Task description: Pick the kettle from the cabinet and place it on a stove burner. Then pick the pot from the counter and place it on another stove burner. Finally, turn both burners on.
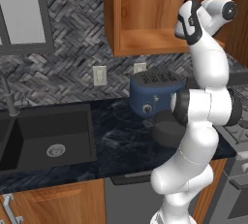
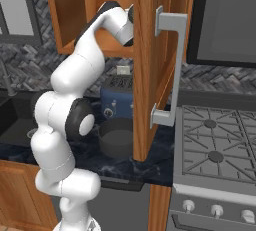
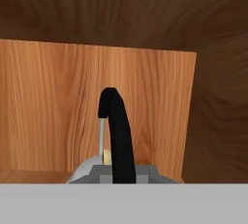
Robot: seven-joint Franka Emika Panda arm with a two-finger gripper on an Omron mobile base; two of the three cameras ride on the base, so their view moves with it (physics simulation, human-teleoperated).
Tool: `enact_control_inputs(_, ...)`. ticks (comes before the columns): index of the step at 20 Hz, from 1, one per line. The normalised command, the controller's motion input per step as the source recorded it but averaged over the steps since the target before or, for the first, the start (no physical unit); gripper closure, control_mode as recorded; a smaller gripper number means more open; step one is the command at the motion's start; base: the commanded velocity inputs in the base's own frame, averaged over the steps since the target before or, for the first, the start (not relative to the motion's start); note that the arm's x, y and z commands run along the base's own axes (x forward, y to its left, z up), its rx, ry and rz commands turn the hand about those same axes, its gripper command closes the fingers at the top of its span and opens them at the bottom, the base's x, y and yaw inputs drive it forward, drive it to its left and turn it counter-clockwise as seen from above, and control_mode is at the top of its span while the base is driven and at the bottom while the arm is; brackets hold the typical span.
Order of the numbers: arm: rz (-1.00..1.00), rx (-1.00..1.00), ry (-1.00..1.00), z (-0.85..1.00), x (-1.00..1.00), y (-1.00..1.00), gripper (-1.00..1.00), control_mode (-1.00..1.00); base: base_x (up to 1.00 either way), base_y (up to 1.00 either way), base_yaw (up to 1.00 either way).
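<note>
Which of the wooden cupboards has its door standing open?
The orange-brown wooden wall cabinet above the blue toaster: its door swings out toward the stove, while the lower wooden cabinets stay closed.

Cabinet (image 3: 97,106) of grained wood; kettle (image 3: 116,136) handle matt black; counter (image 1: 121,140) glossy stone.

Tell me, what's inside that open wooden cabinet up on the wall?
Inside the cabinet, the hand view shows the kettle with its black arched handle. The robot's arm reaches in. The gripper is covered.
</note>
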Motion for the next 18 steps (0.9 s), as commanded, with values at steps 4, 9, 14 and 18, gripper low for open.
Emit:
enact_control_inputs(4, 0.00, 0.00, -0.03, -0.04, -0.10, 0.00, 1.00, -1.00, 0.00, 0.00, 0.00)
enact_control_inputs(9, 0.00, 0.00, -0.04, -0.02, -0.16, 0.00, 1.00, -1.00, 0.00, 0.00, 0.00)
enact_control_inputs(14, -0.02, 0.00, -0.03, -0.01, -0.24, 0.01, 1.00, -1.00, 0.00, 0.00, 0.00)
enact_control_inputs(18, -0.05, 0.00, 0.00, 0.00, -0.16, 0.15, 1.00, -1.00, 0.00, 0.00, 0.00)
